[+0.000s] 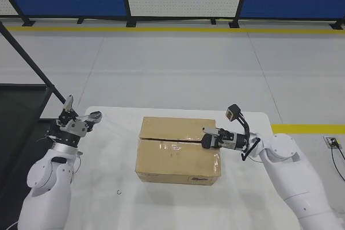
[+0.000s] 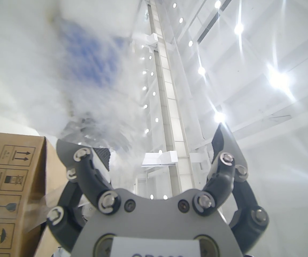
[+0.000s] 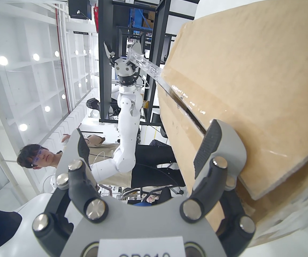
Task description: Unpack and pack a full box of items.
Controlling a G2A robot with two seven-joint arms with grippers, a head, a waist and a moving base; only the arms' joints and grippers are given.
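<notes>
Right tool (image 1: 207,141) open, touching box (image 1: 178,164); handling symbols (image 2: 9,185) on side

Box (image 1: 178,150) is set at the middle of the tabletop (image 1: 236,201), top seam running left to right. Right tool (image 1: 206,141) is placed over the seam's right end, one finger (image 3: 215,148) at the seam on the box top. Left tool (image 1: 80,119) is held left of the box, well apart from it, above the tabletop's left edge. A tape strip (image 3: 146,65) is stretched from the seam's left end to the left tool. A small item (image 1: 119,192), too small to identify, is left on the tabletop near the box's near-left corner. Barrier panels (image 1: 69,7) are lined up on the floor behind the tabletop; a cable (image 1: 339,161) is laid on the floor to the right.
</notes>
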